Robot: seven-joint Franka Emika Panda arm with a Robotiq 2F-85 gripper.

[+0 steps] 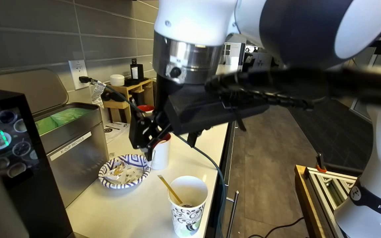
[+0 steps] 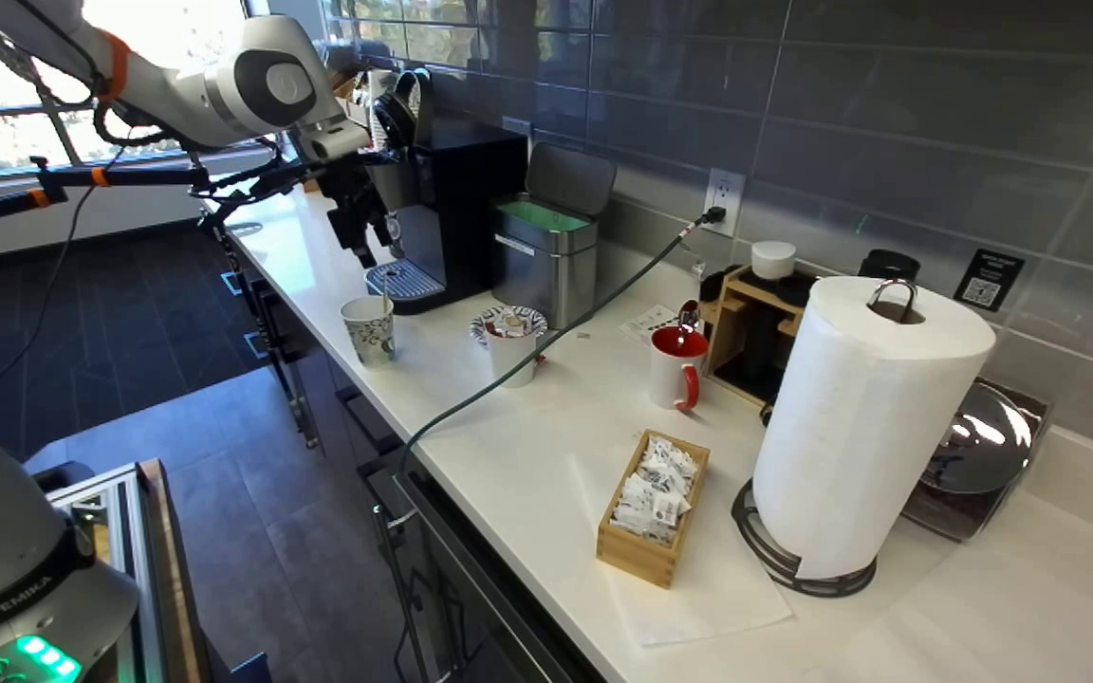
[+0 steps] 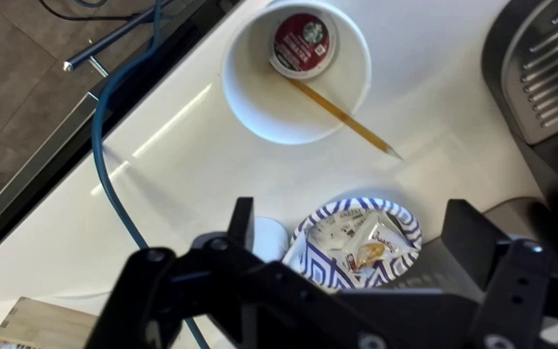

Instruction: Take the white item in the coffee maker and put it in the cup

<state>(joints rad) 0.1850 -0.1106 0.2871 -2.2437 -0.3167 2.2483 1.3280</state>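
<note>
Spread wide, the gripper [image 3: 349, 223] hangs above the pale worktop [image 1: 111, 211], its fingers [image 3: 470, 240] well apart. Seen from the wrist, a white-rimmed pod [image 3: 303, 43] with a dark red top lies inside the cup [image 3: 284, 114], where a slim yellow-brown stick [image 3: 342, 116] leans out over the rim. The cup stands upright close to the worktop's edge. In an exterior view it is near and to the right of the coffee maker [image 1: 33, 180], whose screen [image 1: 7, 142] is lit. Between the two, farther off, sits a blue-and-white patterned bowl [image 1: 121, 185] holding crumpled wrappers [image 1: 119, 170]. Just beyond the coffee maker stands a steel bin [image 1: 81, 158] labelled K-CUP RECYCLE, its lid [image 1: 41, 87] raised and green lining [image 1: 68, 117] showing. A teal cord [image 3: 97, 135] crosses the worktop and drops over its edge. In an exterior view, a wooden box [image 2: 637, 555] of white packets [image 2: 656, 493] and a paper towel roll [image 2: 874, 427] stand on the near right, and a white mug [image 2: 668, 381] with a red inside and red handle stands farther off.
</note>
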